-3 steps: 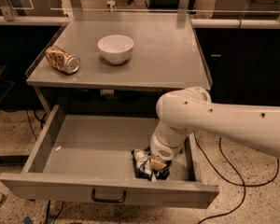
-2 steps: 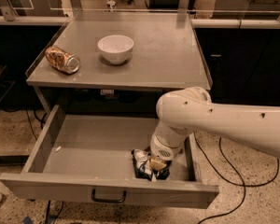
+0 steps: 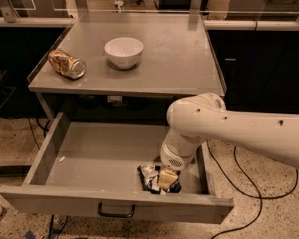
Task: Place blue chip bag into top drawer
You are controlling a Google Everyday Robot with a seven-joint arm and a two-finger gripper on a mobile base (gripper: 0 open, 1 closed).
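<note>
The top drawer (image 3: 89,158) is pulled wide open below the grey table; its front panel has a small black handle (image 3: 115,212). The blue chip bag (image 3: 150,177) lies crumpled on the drawer floor at the front right, close behind the front panel. My gripper (image 3: 168,179) reaches down into the drawer from the white arm (image 3: 249,133) and sits right at the bag's right side, touching or overlapping it.
A white bowl (image 3: 123,52) stands on the tabletop (image 3: 174,63) above the drawer. An orange patterned can (image 3: 66,63) lies on its side at the table's left edge. Black cables (image 3: 239,178) run over the speckled floor to the right.
</note>
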